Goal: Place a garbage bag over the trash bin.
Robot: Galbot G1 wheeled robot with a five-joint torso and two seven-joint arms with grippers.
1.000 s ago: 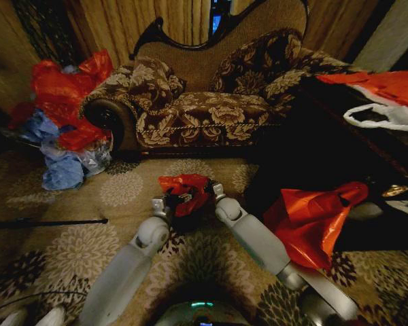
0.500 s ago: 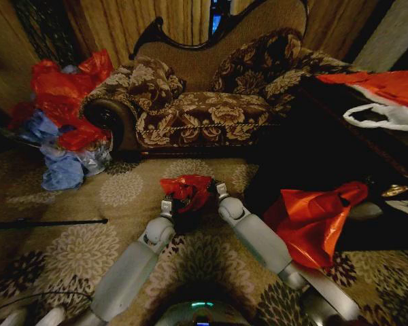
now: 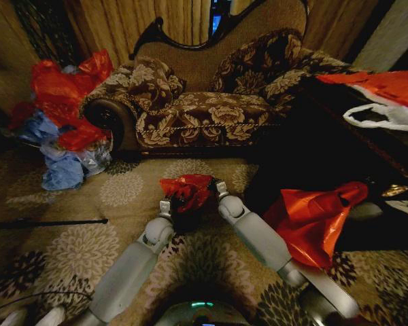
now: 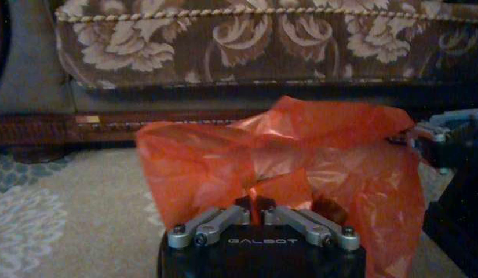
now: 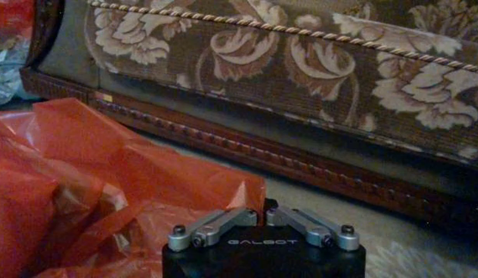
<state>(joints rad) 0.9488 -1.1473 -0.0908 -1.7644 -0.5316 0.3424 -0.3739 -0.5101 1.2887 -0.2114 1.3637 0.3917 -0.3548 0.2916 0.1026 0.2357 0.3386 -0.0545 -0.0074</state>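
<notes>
The bag (image 3: 186,190), thin crinkly glossy red plastic, sits bunched over the bin (image 3: 185,219), a dark round shape on the flowered carpet (image 3: 68,238) before the sofa (image 3: 211,102). The left gripper (image 3: 166,204) pinches the bag's left edge, its fingers (image 4: 256,204) closed on a fold of film. The right gripper (image 3: 218,188) pinches the right edge, its fingers closed on the plastic too. The sofa is floral brocade with rope trim and a carved dark wood base.
</notes>
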